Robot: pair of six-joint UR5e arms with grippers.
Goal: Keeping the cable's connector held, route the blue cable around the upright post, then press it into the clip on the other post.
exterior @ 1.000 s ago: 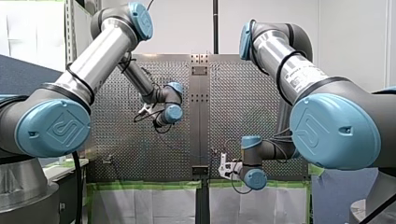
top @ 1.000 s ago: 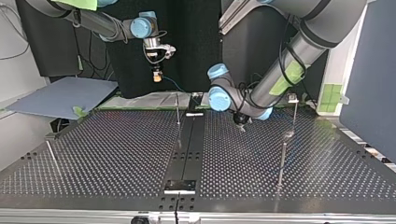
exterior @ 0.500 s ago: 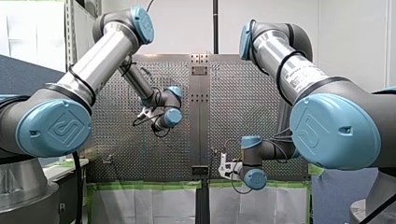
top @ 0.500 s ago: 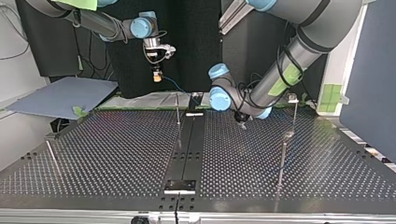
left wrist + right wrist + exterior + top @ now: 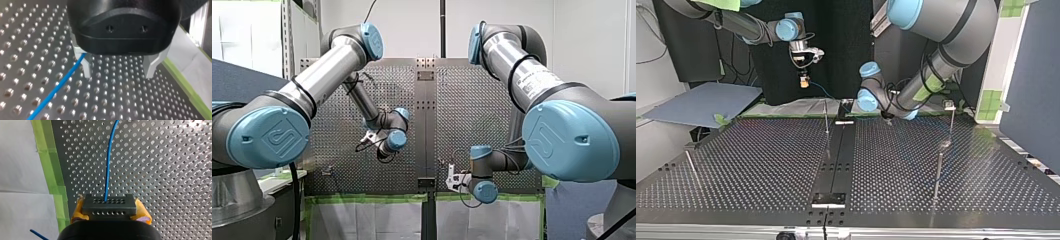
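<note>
My left gripper (image 5: pixel 118 73) had pulled back, fingers wide apart by the blue cable (image 5: pixel 56 88). My right gripper (image 5: pixel 110 210) kept pinching the connector (image 5: pixel 109 203).

The thin blue cable (image 5: pixel 108 165) runs straight out of its black, hole-dotted connector (image 5: pixel 109 206), curving slightly above the perforated counter (image 5: pixel 162 170).
</note>
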